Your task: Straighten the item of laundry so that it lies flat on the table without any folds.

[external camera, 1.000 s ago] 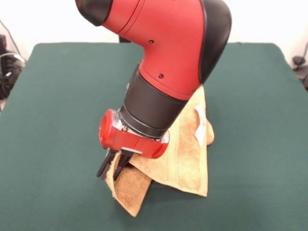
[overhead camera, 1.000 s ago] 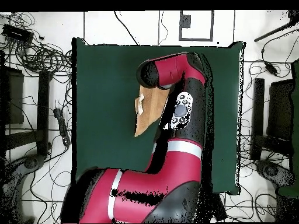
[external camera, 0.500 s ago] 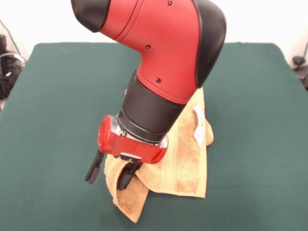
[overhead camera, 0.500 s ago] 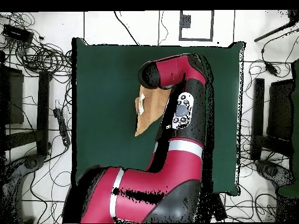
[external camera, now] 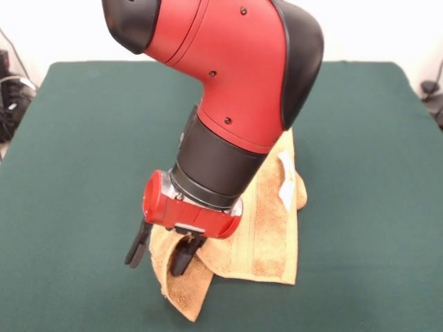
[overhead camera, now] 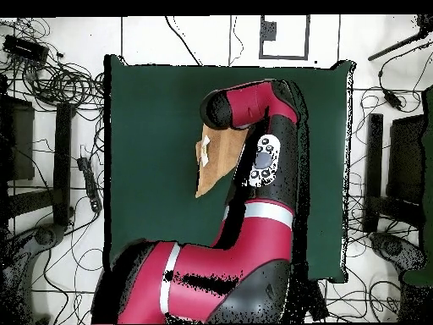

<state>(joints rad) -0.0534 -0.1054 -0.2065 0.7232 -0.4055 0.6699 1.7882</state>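
1 towel (external camera: 266,221), long axis near-far

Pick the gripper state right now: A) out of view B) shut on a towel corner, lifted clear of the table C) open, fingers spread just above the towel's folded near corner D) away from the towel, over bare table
C: in the front view the gripper has its two black fingers apart, with nothing pinched between them, low over the folded corner of the towel.
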